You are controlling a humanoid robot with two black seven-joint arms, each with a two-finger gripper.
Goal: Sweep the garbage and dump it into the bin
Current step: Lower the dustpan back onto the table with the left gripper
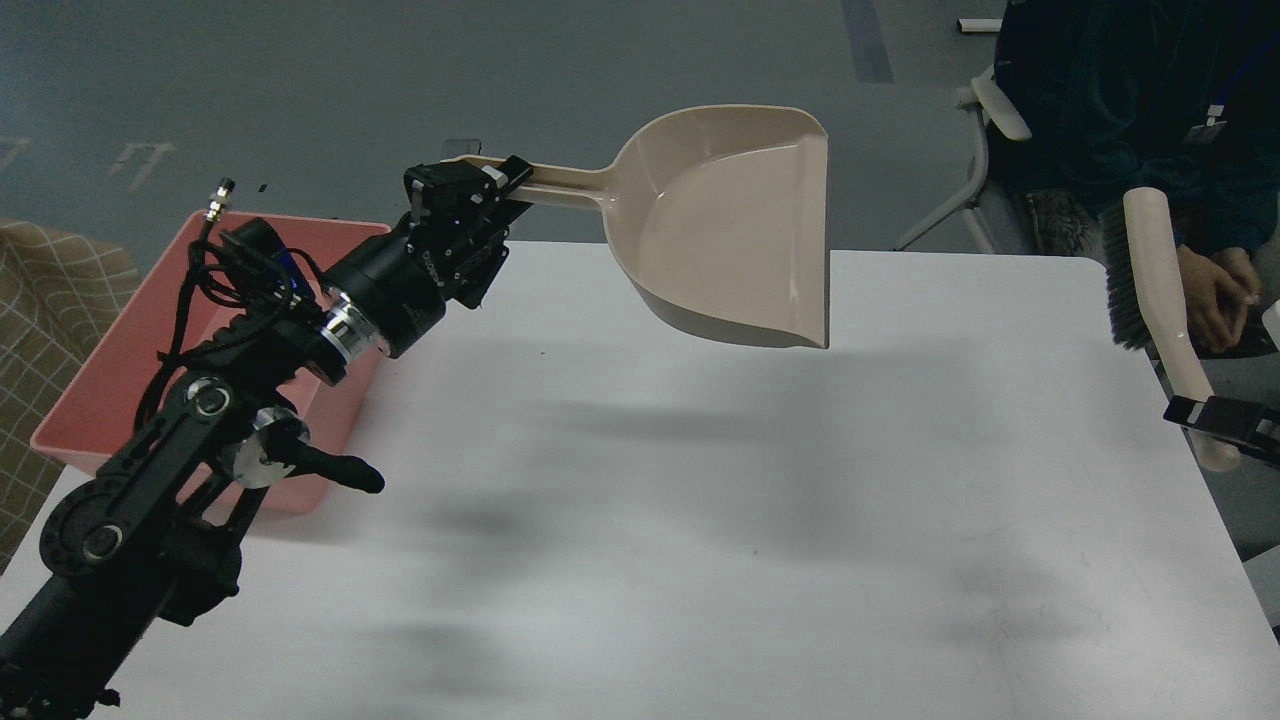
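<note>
Room first: your white table (700,520) lies bare across its middle and near half, matte and smooth, marked only by soft grey shadows. Its far edge runs straight behind the dustpan (730,230), and its right edge slants down past the brush (1150,270).

Your left gripper (490,195) is clamped on the dustpan's long flat handle, fingers closed around the handle near its end. The pan hangs in the air above the far part of the table, clear of the surface, with its straight lip turned to the right and its hollow facing you. It is beige moulded plastic, glossy inside, with a rounded back wall and a flat front edge. You can see no debris in its hollow.

The bin (110,390) sits at the table's left edge, touching the surface, partly hidden behind your left arm. It is salmon-pink plastic, rectangular, with a rounded rim. What lies inside it you cannot tell, and the garbage does not show anywhere in view.

At the right edge, your right gripper (1215,425) shows only as a black tip meeting the brush's handle; you cannot tell how far it is closed. The brush stands nearly upright, off the table's right side, with a smooth beige back and dark bristles facing left.
</note>
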